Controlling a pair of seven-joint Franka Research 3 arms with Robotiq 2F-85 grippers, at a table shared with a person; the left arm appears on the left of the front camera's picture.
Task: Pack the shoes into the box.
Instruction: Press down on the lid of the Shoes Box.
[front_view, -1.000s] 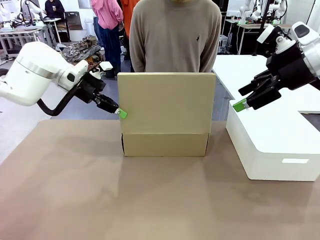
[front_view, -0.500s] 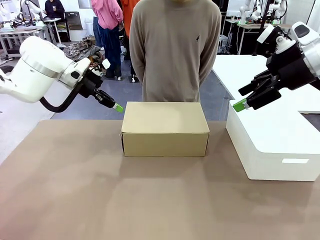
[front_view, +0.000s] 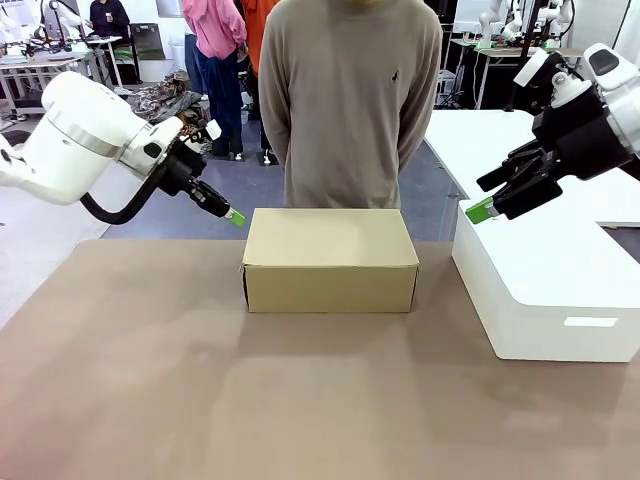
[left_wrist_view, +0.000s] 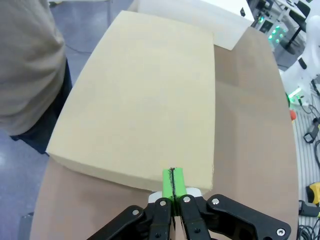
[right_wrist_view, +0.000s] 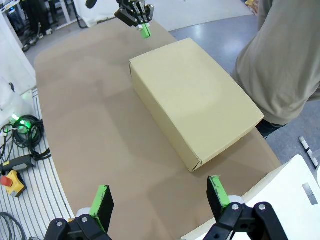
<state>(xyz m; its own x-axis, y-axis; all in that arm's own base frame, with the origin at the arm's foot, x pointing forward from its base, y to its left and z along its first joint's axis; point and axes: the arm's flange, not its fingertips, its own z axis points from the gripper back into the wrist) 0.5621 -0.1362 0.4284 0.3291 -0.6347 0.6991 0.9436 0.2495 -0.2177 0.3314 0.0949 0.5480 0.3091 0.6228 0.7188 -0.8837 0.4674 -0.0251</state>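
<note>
A brown worktop (front_view: 200, 400) stood on a grey-blue floor (front_view: 180, 215). Behind it were other tables (front_view: 40, 60), people, and bright even light.

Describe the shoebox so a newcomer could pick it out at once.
Start at the brown table; at its far edge, right in front of the standing person, sits the shoebox. It is tan cardboard with its flat lid shut, unlike the larger white block to its right.
</note>
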